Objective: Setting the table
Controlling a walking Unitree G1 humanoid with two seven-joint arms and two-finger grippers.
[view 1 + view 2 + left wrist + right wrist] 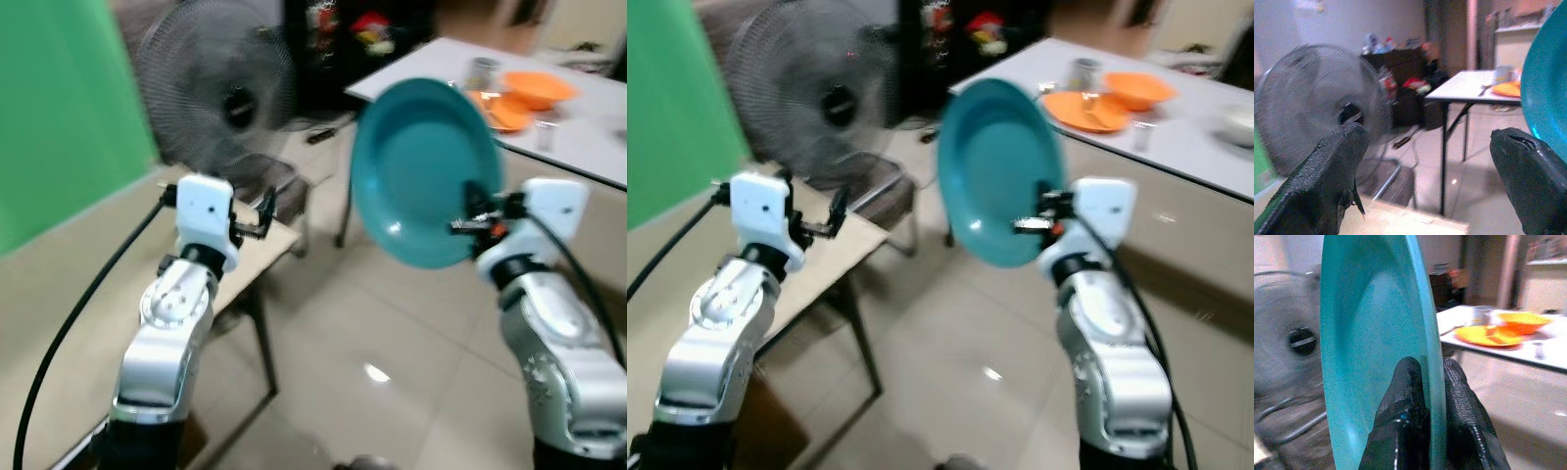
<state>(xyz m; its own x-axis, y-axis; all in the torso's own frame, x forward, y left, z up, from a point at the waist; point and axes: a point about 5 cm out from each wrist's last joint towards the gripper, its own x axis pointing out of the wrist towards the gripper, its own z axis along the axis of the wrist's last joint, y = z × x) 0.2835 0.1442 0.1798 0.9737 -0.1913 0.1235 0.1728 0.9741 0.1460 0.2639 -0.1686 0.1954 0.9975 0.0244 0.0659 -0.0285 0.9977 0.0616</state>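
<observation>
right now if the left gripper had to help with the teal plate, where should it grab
Probably the rim edge facing it. The teal plate stands nearly on edge, pinched at its lower rim by the right gripper, so the thin rim is all that two fingers can close on. The left gripper, open, would come in from the robot's left, one finger on each face.

A round teal plate (423, 166) with a shallow well and a raised rim is held up on edge in the air, its hollow face turned toward the robot's left. The right gripper (1426, 396) pinches its rim between 2 black fingers. It hangs above the tiled floor.
</observation>
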